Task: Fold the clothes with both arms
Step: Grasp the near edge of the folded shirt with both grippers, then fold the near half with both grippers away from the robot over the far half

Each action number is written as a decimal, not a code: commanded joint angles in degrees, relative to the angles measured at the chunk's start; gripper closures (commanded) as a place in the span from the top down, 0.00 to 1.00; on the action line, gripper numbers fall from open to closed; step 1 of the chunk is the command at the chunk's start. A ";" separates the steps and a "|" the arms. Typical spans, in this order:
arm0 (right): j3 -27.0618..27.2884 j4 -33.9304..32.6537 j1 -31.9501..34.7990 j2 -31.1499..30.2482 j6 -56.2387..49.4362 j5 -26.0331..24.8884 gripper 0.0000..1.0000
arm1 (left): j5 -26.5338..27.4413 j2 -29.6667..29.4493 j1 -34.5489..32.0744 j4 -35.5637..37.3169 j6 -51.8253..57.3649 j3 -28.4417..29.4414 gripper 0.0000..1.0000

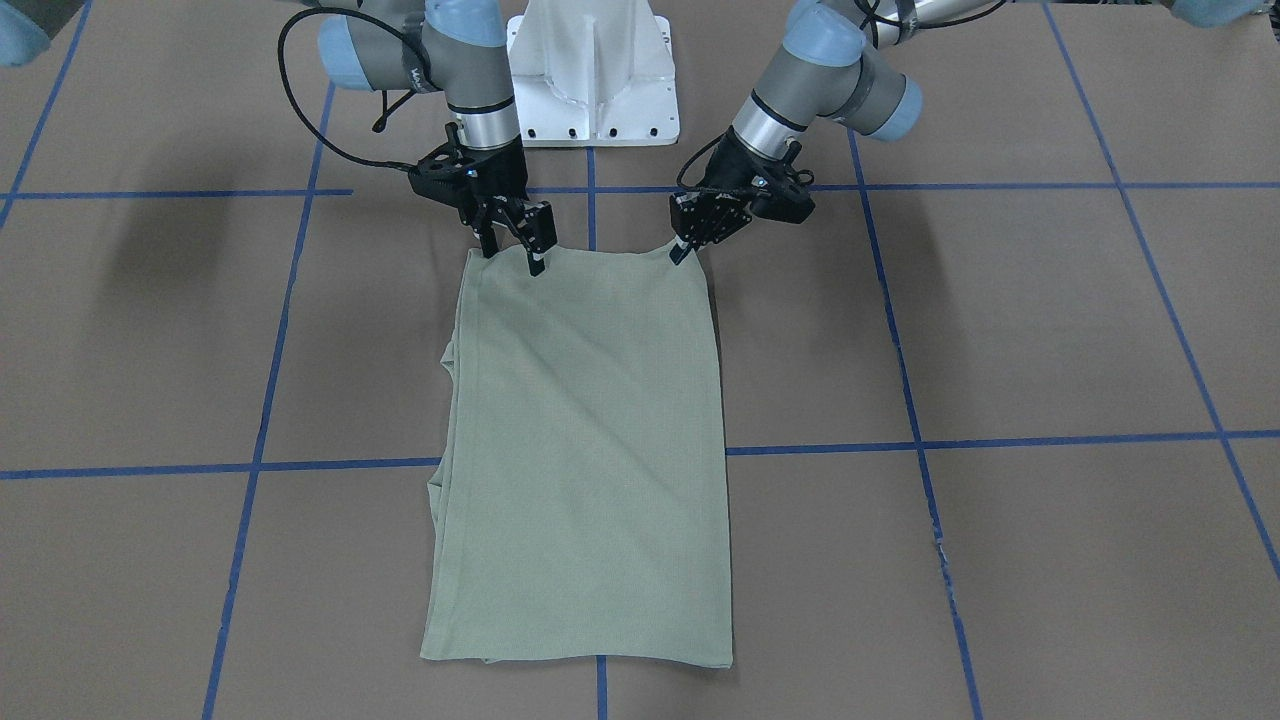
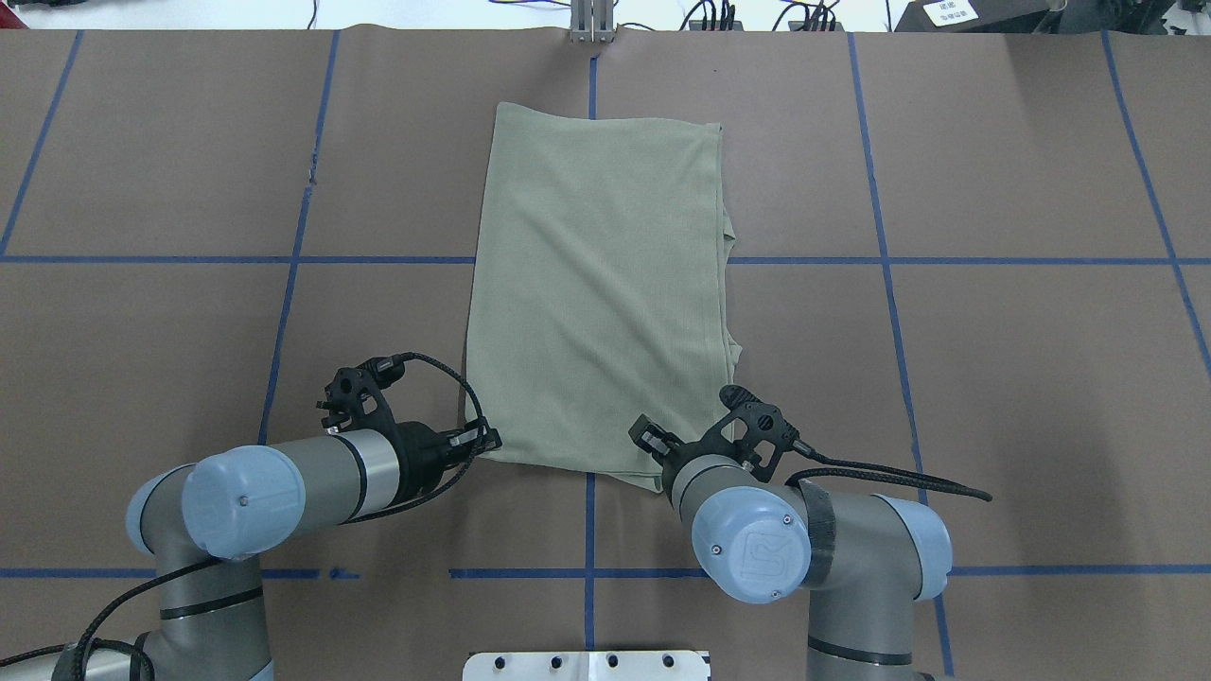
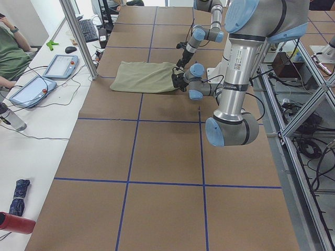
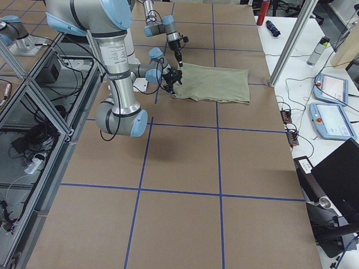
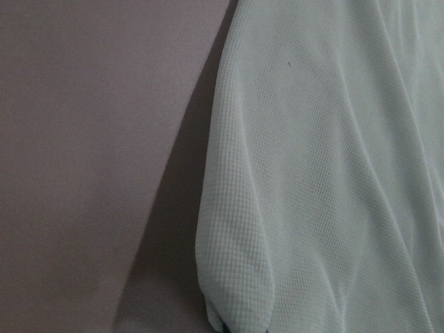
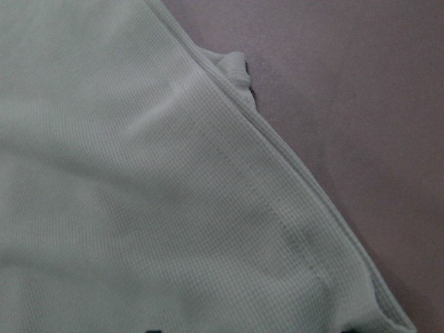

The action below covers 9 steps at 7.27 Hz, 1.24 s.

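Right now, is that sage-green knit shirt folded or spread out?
Folded: the sage-green knit shirt lies as a narrow rectangle, no sleeves out, tucked layers peeking along one long edge.

Front cam sits across the table (image 1: 1050, 330) facing the robot, steep down, base (image 1: 592, 70) top centre; overhead cam is behind the robot, looking fwd & down, same base at bottom edge. Side cams at each table end look along it from farther off, shirt (image 3: 144, 77) upper-middle in both. Wrist cams v. close, filled w/ knit + some table.
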 commanded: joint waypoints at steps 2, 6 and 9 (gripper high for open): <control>-0.13 0.18 -0.19 0.43 1.93 -0.54 0.00 | 0.00 0.01 0.00 0.00 -0.06 -0.03 0.00; 7.11 -2.26 0.69 -0.44 1.76 -0.72 0.00 | -0.70 1.41 -0.44 5.49 0.37 -9.38 0.00; 31.71 -26.83 -2.37 0.34 1.49 0.33 0.00 | -8.08 0.98 -0.44 33.94 0.38 -36.88 0.00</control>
